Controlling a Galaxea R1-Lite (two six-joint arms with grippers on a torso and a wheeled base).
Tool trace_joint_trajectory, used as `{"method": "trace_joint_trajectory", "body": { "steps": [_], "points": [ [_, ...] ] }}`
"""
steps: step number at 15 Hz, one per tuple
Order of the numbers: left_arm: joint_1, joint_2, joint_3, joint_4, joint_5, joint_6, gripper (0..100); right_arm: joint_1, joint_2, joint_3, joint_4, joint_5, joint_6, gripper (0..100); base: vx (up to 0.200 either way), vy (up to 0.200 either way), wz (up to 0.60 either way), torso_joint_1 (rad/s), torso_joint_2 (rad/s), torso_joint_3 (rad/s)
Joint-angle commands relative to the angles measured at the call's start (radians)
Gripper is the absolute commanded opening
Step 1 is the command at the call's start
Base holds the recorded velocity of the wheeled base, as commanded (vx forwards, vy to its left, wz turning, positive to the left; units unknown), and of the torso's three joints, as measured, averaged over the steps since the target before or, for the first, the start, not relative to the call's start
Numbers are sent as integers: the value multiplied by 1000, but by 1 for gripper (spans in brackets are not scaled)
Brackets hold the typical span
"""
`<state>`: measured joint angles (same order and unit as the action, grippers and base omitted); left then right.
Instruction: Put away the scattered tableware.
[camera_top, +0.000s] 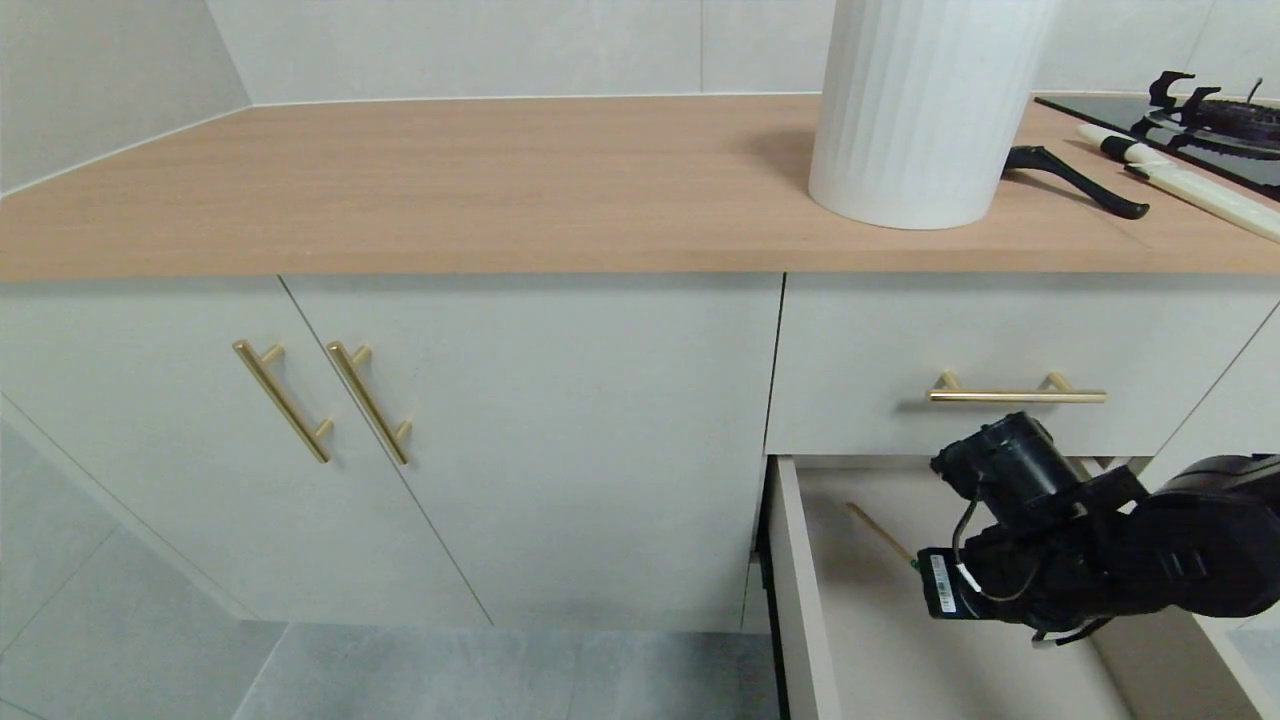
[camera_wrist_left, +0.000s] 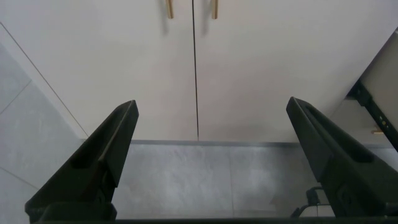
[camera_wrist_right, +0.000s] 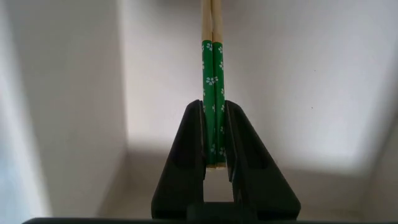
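Two chopsticks (camera_wrist_right: 212, 74), green-handled with small white flowers and bare wood toward the tips, sit pinched side by side in your right gripper (camera_wrist_right: 214, 107). Their long axis runs straight out from the jaws, tips aimed into the open drawer (camera_top: 800, 580), with the pair held above its floor. From here the move looks like a lowering and a let-go. Your left gripper (camera_wrist_left: 211, 106) hangs spread wide, facing the cabinet doors (camera_wrist_left: 261, 68), well apart from the drawer.

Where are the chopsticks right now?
The chopsticks are clamped in the right gripper, inside the open drawer at the head view's lower right, below the closed drawer.
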<state>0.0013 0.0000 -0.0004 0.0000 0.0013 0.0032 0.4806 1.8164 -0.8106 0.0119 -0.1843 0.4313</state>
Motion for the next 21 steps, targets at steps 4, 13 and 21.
{"method": "trace_joint_trajectory", "body": {
  "steps": [4,13,21],
  "points": [
    [0,2,0,0,0,0,100,50,169,5,-26,-46,20,0,0,0,0,0,0,0],
    [0,2,0,0,0,0,100,62,307,76,-231,-43,12,0,0,0,0,0,0,0],
    [0,2,0,0,0,0,100,62,302,74,-231,-46,12,100,0,0,0,0,0,0]
  ]
}}
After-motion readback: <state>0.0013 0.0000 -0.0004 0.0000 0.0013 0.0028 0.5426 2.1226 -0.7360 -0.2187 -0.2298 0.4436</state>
